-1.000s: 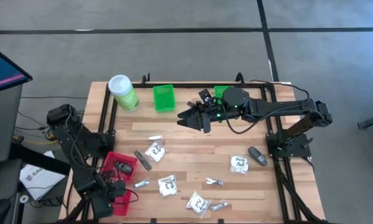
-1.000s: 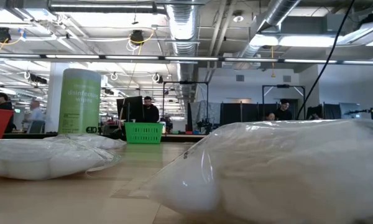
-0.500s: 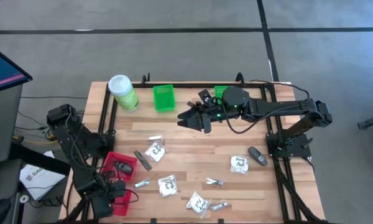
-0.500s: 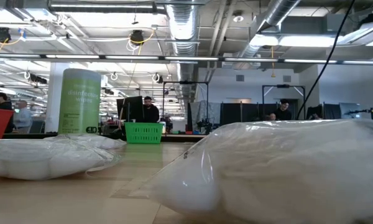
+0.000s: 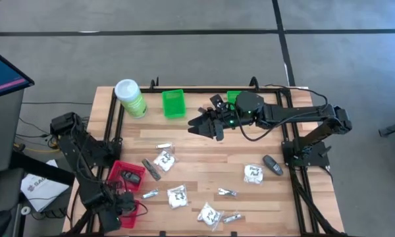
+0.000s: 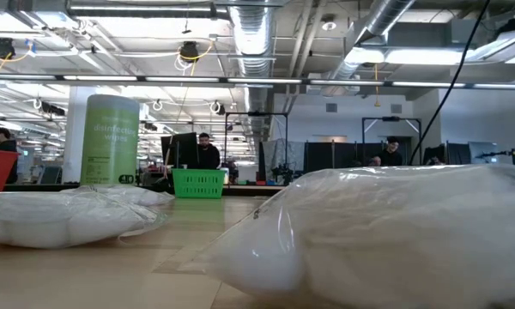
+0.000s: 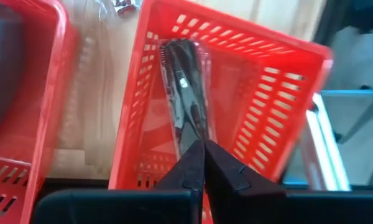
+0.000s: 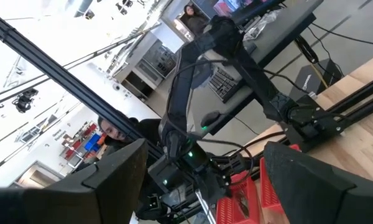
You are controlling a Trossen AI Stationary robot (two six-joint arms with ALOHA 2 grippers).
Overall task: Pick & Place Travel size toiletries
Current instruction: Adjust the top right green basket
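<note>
My left end effector (image 7: 203, 163) sat pinched shut, holding nothing, over the red basket (image 7: 280, 81) at lower left; a dark stick (image 7: 186, 87) lay lengthwise ahead. The right end effector (image 5: 201, 125) hung wide open, empty, upper centre, toiletries (image 5: 178, 195) below.

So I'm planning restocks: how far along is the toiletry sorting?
Early. Done: one dark stick lies in a red basket, another dark item in the second. In hand: nothing; left gripper shut above the basket, right gripper open. Left: white packets and silvery sachets on the table.
</note>
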